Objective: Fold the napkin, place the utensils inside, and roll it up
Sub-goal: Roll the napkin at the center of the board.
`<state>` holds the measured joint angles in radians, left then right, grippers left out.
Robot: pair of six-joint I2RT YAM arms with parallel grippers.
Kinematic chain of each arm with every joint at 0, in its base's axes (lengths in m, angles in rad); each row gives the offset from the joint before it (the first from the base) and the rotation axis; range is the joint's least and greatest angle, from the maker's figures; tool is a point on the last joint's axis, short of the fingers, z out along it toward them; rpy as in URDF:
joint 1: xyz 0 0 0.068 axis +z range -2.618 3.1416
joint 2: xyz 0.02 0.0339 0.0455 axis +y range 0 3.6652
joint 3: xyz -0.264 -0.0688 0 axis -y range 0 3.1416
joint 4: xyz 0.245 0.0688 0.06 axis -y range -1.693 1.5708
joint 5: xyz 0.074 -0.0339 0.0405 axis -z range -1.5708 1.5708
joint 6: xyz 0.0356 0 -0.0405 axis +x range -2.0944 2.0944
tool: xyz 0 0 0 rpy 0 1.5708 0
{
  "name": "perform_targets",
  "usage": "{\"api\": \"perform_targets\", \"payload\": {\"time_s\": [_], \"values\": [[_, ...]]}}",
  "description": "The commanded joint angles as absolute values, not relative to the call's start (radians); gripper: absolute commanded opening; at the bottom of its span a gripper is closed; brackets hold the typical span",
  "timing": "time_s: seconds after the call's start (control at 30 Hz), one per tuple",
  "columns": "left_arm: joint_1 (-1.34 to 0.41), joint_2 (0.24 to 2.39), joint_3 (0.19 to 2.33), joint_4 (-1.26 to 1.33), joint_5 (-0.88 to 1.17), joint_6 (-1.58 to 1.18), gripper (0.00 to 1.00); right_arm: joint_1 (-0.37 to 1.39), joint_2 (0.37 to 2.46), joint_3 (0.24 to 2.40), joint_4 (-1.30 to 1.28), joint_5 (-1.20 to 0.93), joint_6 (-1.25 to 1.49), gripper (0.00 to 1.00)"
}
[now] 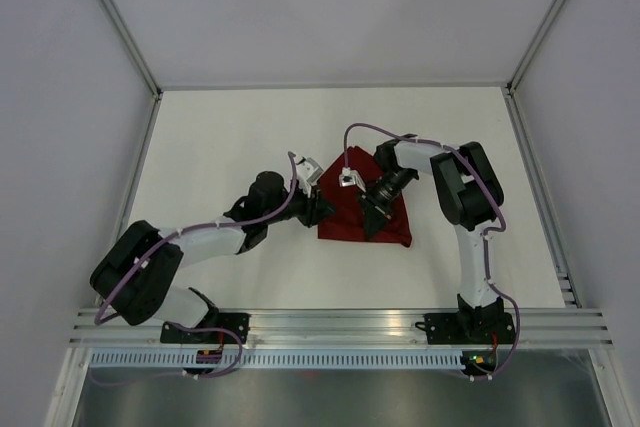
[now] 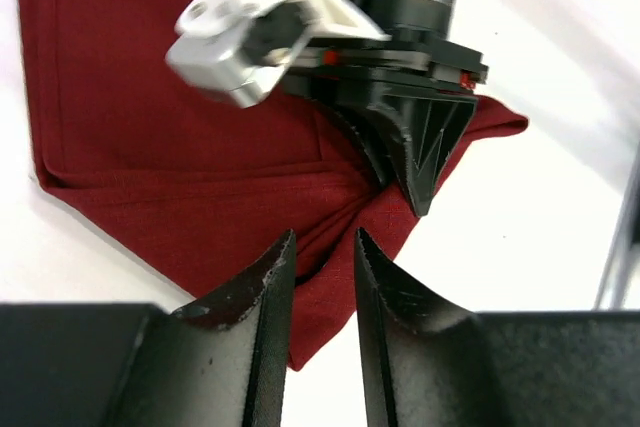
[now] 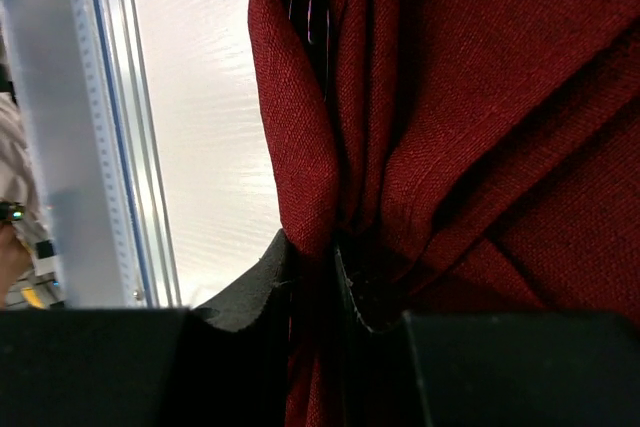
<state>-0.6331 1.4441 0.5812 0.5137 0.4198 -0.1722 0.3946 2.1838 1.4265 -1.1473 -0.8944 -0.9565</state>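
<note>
- My right claw (image 3: 313,247) is clenched on a bunched fold of the maroon napkin (image 1: 345,229).
- My left claw (image 2: 325,239) is released, its fingers slightly apart with nothing between them, hovering at the napkin's edge.
- The napkin lies partly folded mid-bench (image 1: 220,137), between both claws.

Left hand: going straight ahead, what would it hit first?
Probably the right hand, right ahead of the left hand and pinching the napkin, though depth is unclear.
</note>
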Motion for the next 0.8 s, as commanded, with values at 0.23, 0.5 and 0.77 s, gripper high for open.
{"api": "perform_targets", "payload": {"time_s": [0.23, 0.5, 0.77], "values": [[-0.949, 1.434, 0.561, 0.563, -0.042, 0.250, 0.43, 0.396, 2.361, 1.506, -1.166, -0.712, -0.996, 0.09], [-1.107, 1.610, 0.618, 0.609, -0.181, 0.509, 0.50, 0.393, 2.388, 1.534, -1.183, -0.715, -0.988, 0.09], [-1.161, 1.713, 0.660, 0.663, -0.195, 0.623, 0.57, 0.391, 2.399, 1.542, -1.187, -0.716, -0.985, 0.08]]}}
